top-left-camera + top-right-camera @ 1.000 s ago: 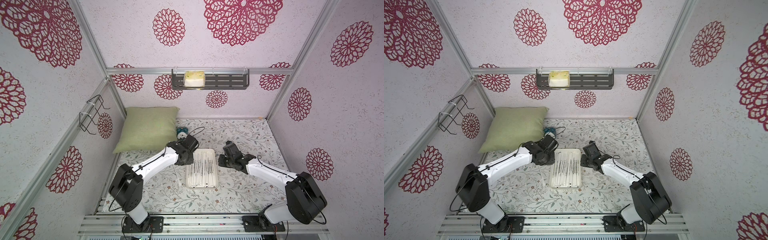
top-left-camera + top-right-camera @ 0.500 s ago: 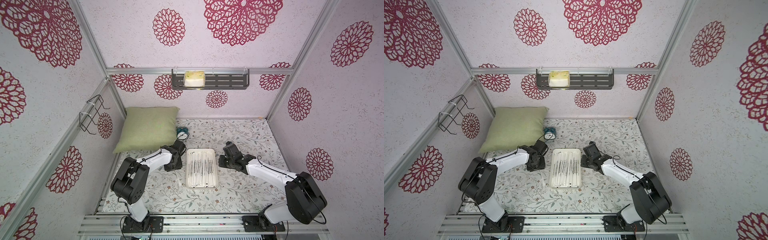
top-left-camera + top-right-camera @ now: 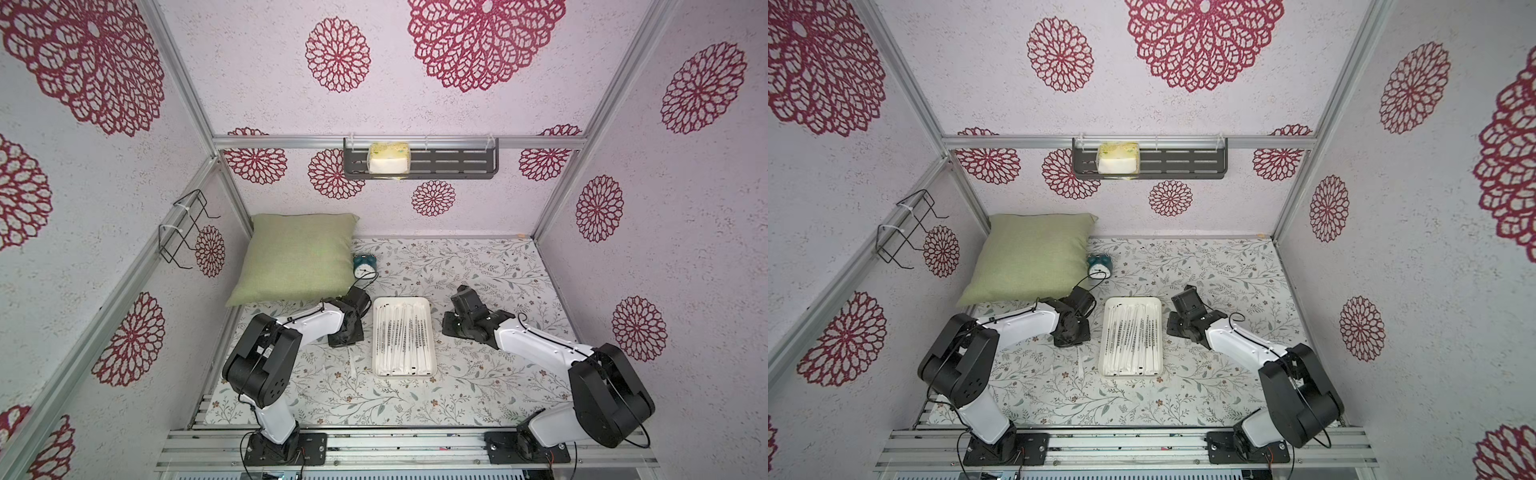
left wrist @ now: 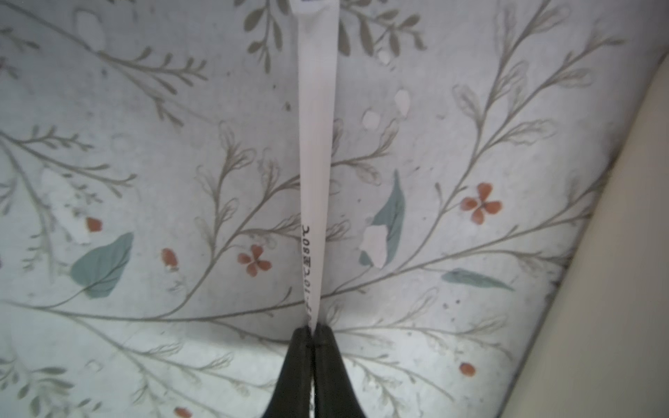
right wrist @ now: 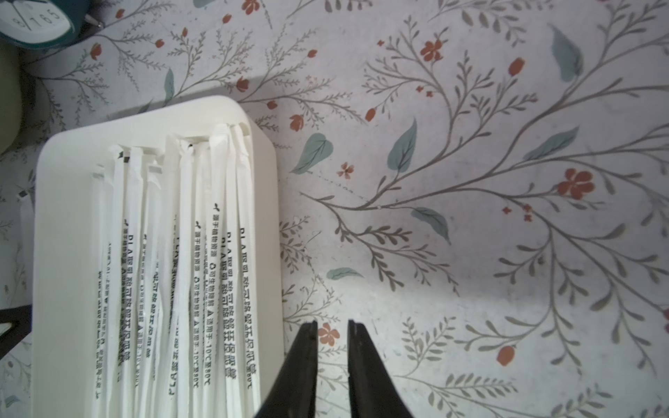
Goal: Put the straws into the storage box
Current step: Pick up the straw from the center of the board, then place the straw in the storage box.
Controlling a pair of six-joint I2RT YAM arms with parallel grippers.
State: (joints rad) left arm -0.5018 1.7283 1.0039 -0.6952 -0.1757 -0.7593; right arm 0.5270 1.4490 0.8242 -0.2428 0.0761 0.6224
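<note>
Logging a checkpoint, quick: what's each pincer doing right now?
Left pincer: closed on a straw.
Right pincer: slightly open, holding nothing.

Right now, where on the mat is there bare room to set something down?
Widest bare patch: the mat between the back wall, the right wall and the right gripper. A second strip runs between the storage box and the front rail. Crowded: the back left corner, with the pillow, the clock and the left gripper shut on a straw beside the box.

PLA straws (image 5: 217,224), matt plastic box (image 5: 72,152)
</note>
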